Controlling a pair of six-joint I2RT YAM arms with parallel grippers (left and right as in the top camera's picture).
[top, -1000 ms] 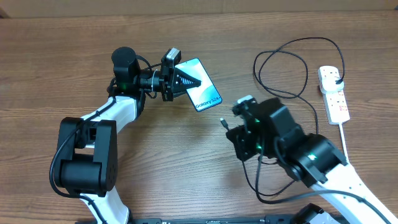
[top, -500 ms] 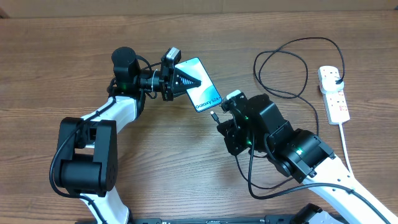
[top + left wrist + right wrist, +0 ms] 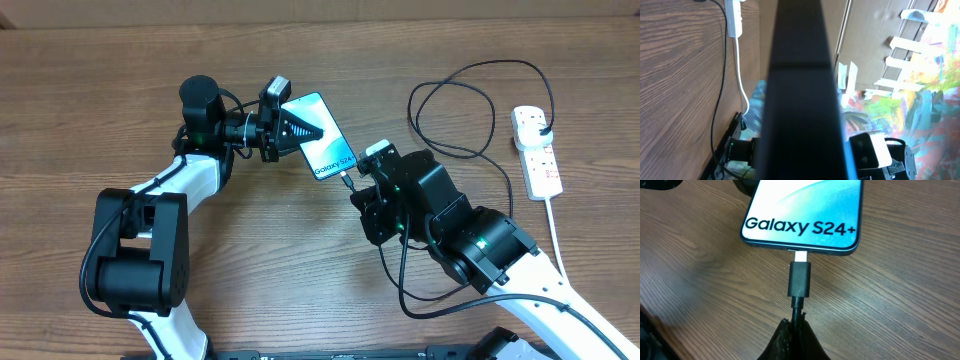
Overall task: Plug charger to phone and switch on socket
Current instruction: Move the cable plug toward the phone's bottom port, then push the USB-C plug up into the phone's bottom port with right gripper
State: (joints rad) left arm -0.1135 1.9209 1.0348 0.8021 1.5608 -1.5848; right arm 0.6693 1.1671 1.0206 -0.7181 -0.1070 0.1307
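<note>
The plugging-in step is under way, and it looks close to done. The left end effector (image 3: 305,127) is clamped tight on the upper end of the phone (image 3: 330,150), holding it at a slant near the middle of the table (image 3: 100,90); from its own wrist camera the phone's dark edge (image 3: 797,90) fills most of the view, but the phone is lifted clear of the wood.

The right end effector (image 3: 797,330) is pinched shut on the charger (image 3: 798,307) just behind its connector (image 3: 800,279); the connector is square-on to the port in the phone's bottom edge, below the "Galaxy S24+" lettering. A short piece of bright metal tip shows between the connector body and the phone, so I'd judge it has met the port but isn't seated.

The next move, as I see it, is a short straight push along the cable's line, with the left side bracing the phone so it doesn't slide away; any sideways drift could jam or bend the tip.

After that comes the socket (image 3: 537,160), which lies well apart at the right edge of the table with its white cord (image 3: 553,235) trailing toward the front; a dark plug seems to sit in its far end. I can't make out how its switch stands, so one end effector will need to let go and reach over to press it.
</note>
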